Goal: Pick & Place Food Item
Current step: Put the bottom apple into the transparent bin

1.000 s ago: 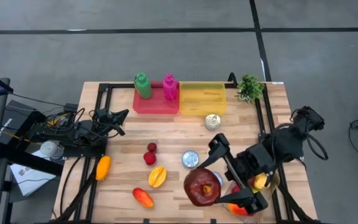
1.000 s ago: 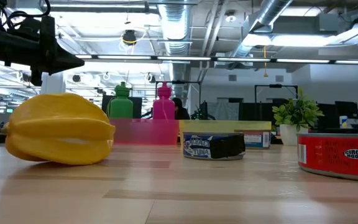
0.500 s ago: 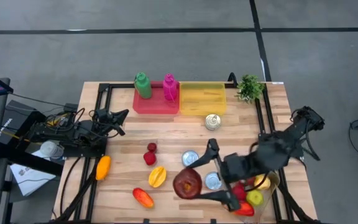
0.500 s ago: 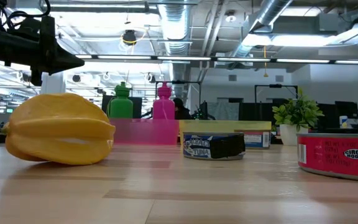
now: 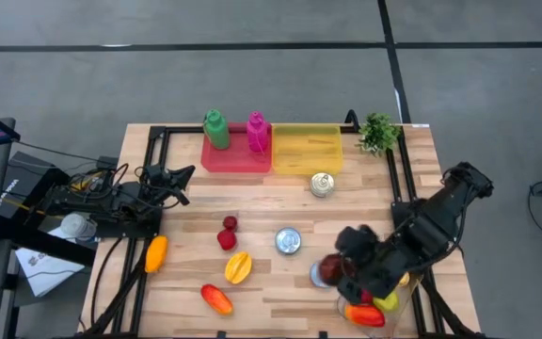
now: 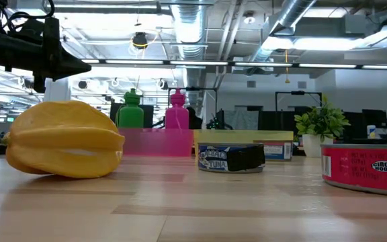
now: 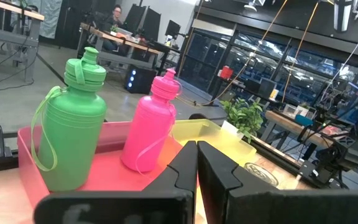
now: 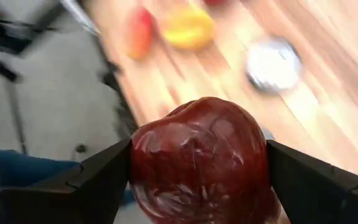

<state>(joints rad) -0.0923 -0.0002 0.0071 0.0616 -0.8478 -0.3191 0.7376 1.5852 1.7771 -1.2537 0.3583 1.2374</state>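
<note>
My right gripper (image 5: 337, 273) hangs over the table's near right part, slanting down, shut on a dark red apple (image 8: 197, 158). From above, only a bit of the apple (image 5: 330, 267) shows beside the wrist. A silver can (image 5: 319, 276) stands on the table well under it. My left gripper (image 5: 183, 174) rests shut at the table's left side, pointing level toward the red tray (image 7: 27, 149). A yellow starfruit (image 5: 238, 267) lies on its side on the wood. My right gripper pinches the apple between its two fingers, one finger (image 8: 101, 180) on each of two opposite sides (image 8: 143, 155). The fingers slant down from the near right. The apple is lifted clear of the table.
A red tray (image 5: 236, 158) with a green and a pink bottle and a yellow tray (image 5: 307, 151) stand at the far edge, a plant (image 5: 377, 132) beside them. Two more cans (image 5: 288, 241) (image 5: 322, 184), small red fruits (image 5: 227, 234), an orange fruit (image 5: 156, 252) and a red-orange one (image 5: 216, 299) lie about. Fruits (image 5: 370, 313) fill a container near right.
My right gripper has tipped from about level to slanting downward, rolled about its own line and sunk toward the table, keeping the apple between its fingers. The apple has come down but is still well above the can.
</note>
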